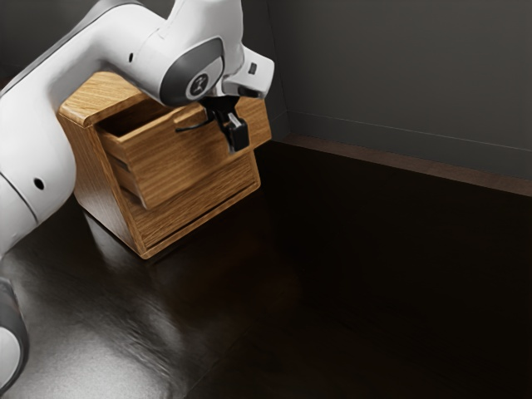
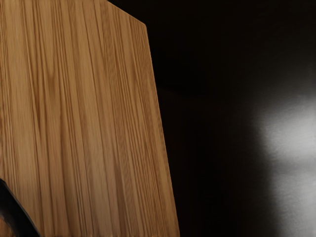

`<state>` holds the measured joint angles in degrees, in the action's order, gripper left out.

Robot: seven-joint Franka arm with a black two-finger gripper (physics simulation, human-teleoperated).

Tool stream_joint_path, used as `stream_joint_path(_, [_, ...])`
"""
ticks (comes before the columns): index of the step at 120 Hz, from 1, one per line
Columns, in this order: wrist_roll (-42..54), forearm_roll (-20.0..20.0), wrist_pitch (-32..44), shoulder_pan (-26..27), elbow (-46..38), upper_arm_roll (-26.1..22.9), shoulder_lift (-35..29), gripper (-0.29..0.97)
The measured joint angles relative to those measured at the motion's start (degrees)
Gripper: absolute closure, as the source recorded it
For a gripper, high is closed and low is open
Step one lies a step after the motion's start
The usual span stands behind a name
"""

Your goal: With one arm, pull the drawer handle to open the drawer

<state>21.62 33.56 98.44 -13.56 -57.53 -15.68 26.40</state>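
The upper drawer [image 1: 187, 162] of the small light-oak wooden cabinet [image 1: 93, 98] stands partly out, with a gap showing behind its front. The pull looks well begun, with some travel perhaps left. The black two-finger gripper [image 1: 236, 135] sits at the thin dark drawer handle [image 1: 189, 125] — whether it is clamped there I cannot tell. The cabinet rests on a glossy dark tabletop [image 1: 349, 274], with plain grey walls [image 1: 399, 66] behind.

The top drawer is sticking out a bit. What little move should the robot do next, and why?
Probably pull the tool a small way straight out from the cabinet, along the line the drawer slides. The top drawer is only partly out, and the tool sits right at its dark handle, so a short straight pull should open it more.
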Motion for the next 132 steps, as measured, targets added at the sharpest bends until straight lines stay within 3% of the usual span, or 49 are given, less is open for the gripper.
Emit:
stream_joint_path(17, [-0.67,-0.01,-0.18,0.74,-1.64,-0.29,-1.47,0.11])
stream_joint_path(26, [-1.04,-0.02,-0.26,1.46,-3.08,-0.49,-2.91,0.21])
stream_joint_path(50, [-2.29,0.01,-0.29,3.52,-6.49,-0.48,-4.8,0.05])
stream_joint_path(65, [-3.08,0.06,-0.27,4.46,-6.72,-0.14,-4.76,0.02])
stream_joint_path(92, [-4.29,-1.19,-0.16,10.5,-6.87,5.96,-4.87,0.04])
stream_joint_path(107, [-5.0,-1.66,-0.01,11.4,-8.49,6.11,-5.57,-0.05])
stream_joint_path(115, [-5.38,-1.84,-0.01,12.31,-9.62,6.2,-6.67,0.09])
stream_joint_path(122, [-5.74,-1.93,0.04,13.13,-10.63,6.37,-7.59,0.15])
stream_joint_path(132, [-6.21,-1.97,0.09,13.8,-11.29,6.38,-8.04,0.08])
